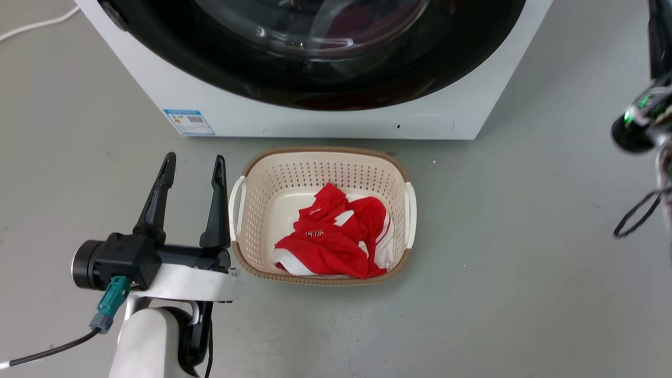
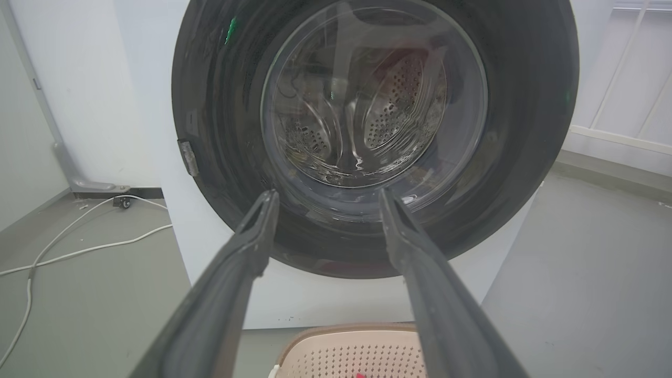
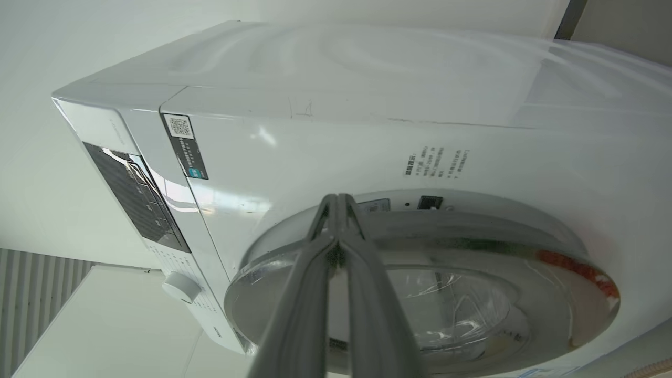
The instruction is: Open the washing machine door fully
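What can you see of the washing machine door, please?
The washing machine door is a large round glossy black ring around a bulging clear glass bowl showing the perforated drum. It looks ajar on the white machine. The open left pincer points at it, apart; the shut right pincer sits at its rim, contact unclear.

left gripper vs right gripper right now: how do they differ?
Jaws: the left gripper is open, fingers well apart; the right gripper is shut, fingertips touching.
Place: the left gripper sits low beside the basket, facing the washing machine door head-on; the right gripper is higher and points at the door's rim obliquely.
Shared: both hold nothing, and both aim at the door.
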Motion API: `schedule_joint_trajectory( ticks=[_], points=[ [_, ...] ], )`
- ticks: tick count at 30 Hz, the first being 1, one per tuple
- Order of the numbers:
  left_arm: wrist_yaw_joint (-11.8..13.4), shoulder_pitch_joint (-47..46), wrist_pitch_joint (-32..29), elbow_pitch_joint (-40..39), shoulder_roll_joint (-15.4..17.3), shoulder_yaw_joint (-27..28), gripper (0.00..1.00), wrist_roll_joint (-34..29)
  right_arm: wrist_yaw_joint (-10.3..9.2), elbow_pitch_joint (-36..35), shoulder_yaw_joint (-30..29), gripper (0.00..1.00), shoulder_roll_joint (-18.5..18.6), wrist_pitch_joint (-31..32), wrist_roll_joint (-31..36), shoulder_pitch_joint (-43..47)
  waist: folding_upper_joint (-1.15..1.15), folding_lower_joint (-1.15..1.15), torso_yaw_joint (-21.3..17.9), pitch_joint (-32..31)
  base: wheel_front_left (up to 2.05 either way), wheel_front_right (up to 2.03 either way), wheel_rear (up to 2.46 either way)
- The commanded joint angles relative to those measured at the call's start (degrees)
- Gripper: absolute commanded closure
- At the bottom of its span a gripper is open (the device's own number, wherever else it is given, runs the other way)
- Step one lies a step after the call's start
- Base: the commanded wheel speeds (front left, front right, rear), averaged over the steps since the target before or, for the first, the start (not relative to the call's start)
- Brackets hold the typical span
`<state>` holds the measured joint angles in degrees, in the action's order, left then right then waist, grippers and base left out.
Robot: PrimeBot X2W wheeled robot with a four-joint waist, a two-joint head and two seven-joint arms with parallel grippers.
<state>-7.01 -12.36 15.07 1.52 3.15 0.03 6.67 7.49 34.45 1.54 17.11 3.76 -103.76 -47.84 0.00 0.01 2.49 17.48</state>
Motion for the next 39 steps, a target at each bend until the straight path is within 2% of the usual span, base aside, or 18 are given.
schedule_joint_trajectory(
  ticks=[1, 8, 20, 30, 39],
  points=[
    [-0.1, -0.9, 0.1, -0.4, 0.0, -0.3, 0.00, 0.1, 0.00, 1.6, 1.3, 1.00, 0.9, 0.9, 0.5, -2.8, 0.00, -0.01, 0.8, 1.4, 0.00, 0.00, 0.00],
    [-0.3, -2.6, 0.1, -1.6, -0.1, -1.0, 0.00, 0.4, 0.00, 11.0, 8.9, 1.00, 3.5, 6.4, 3.1, -16.2, 0.00, -0.01, 1.8, 4.5, 0.00, 0.00, 0.00],
    [-0.5, -5.2, 0.1, -2.0, -0.1, -1.7, 0.00, 0.6, 0.00, 22.2, 17.8, 1.00, 0.7, 11.3, 8.1, -29.9, 0.00, -0.01, 2.4, 8.5, 0.00, 0.00, 0.00],
    [-0.5, -6.7, 0.1, -2.3, -0.2, -2.1, 0.00, 0.1, 0.00, 24.7, 20.1, 1.00, -0.7, 15.1, 8.6, -33.5, 0.00, -0.01, 3.1, 10.8, 0.00, 0.00, 0.00],
    [-0.5, -7.0, 0.1, -1.8, -0.3, -2.3, 0.00, 0.4, 0.00, 21.7, 20.8, 1.00, 0.0, 23.0, 6.8, -31.1, 0.00, -0.01, 2.8, 11.0, 0.00, 0.00, 0.00]
  ],
)
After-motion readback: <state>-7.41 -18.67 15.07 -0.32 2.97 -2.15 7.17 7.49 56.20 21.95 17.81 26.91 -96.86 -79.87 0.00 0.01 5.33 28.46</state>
